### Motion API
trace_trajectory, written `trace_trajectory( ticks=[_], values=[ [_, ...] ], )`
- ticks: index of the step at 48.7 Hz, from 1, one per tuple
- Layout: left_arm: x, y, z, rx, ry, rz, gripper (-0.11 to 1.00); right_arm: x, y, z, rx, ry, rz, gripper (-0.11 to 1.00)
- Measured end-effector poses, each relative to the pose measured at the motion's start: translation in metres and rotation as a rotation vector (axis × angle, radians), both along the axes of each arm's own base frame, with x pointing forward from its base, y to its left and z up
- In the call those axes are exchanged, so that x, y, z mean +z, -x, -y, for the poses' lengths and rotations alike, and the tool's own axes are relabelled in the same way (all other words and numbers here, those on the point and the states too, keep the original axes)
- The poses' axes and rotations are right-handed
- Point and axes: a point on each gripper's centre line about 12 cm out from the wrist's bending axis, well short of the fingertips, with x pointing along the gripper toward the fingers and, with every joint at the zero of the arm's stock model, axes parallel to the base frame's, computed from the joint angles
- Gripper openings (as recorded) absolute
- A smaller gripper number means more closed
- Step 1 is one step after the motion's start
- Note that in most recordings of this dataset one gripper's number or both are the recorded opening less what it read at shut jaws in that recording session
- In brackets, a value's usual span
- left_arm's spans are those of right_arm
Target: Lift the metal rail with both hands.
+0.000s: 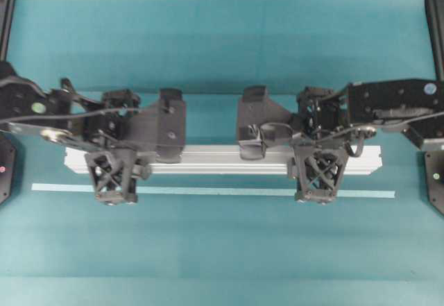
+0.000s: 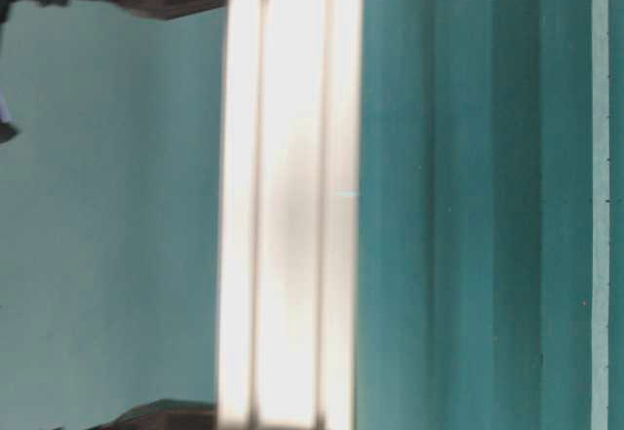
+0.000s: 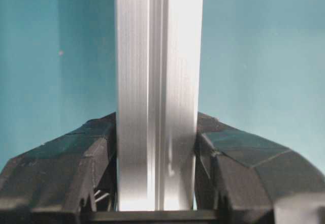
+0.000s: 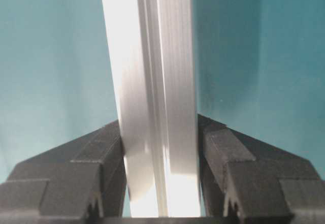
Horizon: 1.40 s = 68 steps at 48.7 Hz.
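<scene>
The metal rail is a long silver grooved bar lying crosswise over the teal table. My left gripper is shut on it near its left end, and my right gripper is shut on it near its right end. In the left wrist view the rail runs straight up between the black fingers of the left gripper, which press both its sides. In the right wrist view the rail sits likewise in the right gripper. The table-level view shows the rail; it is held well above the table.
A thin pale-green tape strip lies on the table just in front of the rail, parallel to it, and shows in the table-level view. Black frame posts stand at the far corners. The arm bases sit at both side edges.
</scene>
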Motion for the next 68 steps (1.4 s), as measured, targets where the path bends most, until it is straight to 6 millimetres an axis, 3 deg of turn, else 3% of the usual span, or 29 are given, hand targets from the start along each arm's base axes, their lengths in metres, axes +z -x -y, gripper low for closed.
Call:
trace_trajectory(
  ticks=[48,68],
  values=[
    [0.082,0.003,-0.011,0.023,-0.008,0.024,0.36,0.085,-0.005,0.009,-0.013,-0.002,-0.027,0.39],
    [0.130,0.005,-0.011,0.026,-0.009,0.064,0.36,0.124,-0.005,0.010,-0.008,0.001,-0.023,0.39]
  ],
)
